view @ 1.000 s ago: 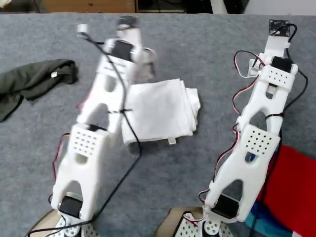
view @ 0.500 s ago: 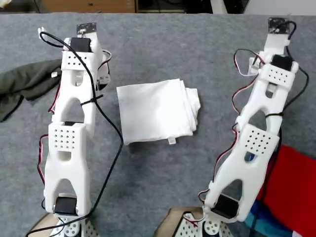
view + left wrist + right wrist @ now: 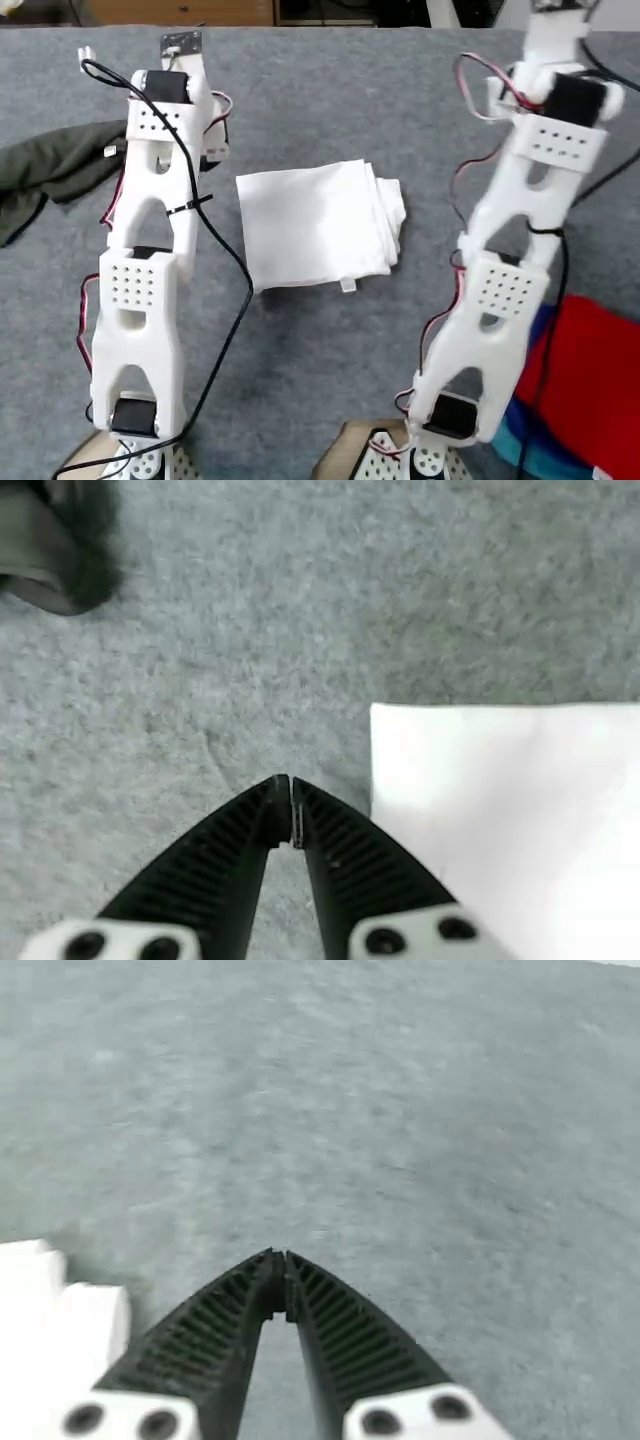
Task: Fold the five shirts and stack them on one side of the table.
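While the folded white shirt (image 3: 318,225) lies on the desk (image 3: 400,90), left claw (image 3: 290,807) and right claw (image 3: 278,1282) sit closed, empty.

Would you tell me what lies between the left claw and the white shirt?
Just bare grey table cover, seen in the left wrist view.

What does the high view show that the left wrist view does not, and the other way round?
The high view adds the right arm, with a red garment and a teal garment near its base. The left wrist view adds the left gripper, shut, close beside the white shirt, not on it. Both share the folded white shirt, the dark green shirt and the grey table.
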Available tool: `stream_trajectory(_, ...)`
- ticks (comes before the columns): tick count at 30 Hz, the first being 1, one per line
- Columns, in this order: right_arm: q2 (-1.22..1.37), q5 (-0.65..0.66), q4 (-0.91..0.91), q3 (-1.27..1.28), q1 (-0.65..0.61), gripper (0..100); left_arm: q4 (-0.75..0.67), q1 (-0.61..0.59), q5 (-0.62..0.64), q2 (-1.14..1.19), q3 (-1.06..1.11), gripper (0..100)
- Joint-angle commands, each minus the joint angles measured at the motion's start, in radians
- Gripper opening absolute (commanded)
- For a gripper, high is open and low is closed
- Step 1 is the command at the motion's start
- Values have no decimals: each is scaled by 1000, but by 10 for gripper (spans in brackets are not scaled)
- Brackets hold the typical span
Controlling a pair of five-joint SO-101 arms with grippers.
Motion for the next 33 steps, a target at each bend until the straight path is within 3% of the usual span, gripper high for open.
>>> stream_trajectory(1, -165, 38, 20, 105, -102, 5, 6, 29, -5, -47, -2, 19)
stream_trajectory(10, -565, -46, 15, 796, -334, 5, -80, 29, -14, 117, -3, 19)
stream_trajectory(16, -792, -245, 11, 1152, -341, 5, -69, 28, -54, 145, -61, 19)
stream_trajectory(22, -829, -437, -74, 1468, -433, 17, -72, 28, -54, 157, -60, 19)
stream_trajectory(28, -828, -588, -193, 1618, -447, 161, -71, 15, -54, 242, -123, 19)
stream_trajectory(33, -829, -606, -242, 1635, -453, 188, -69, -5, -54, 260, -175, 19)
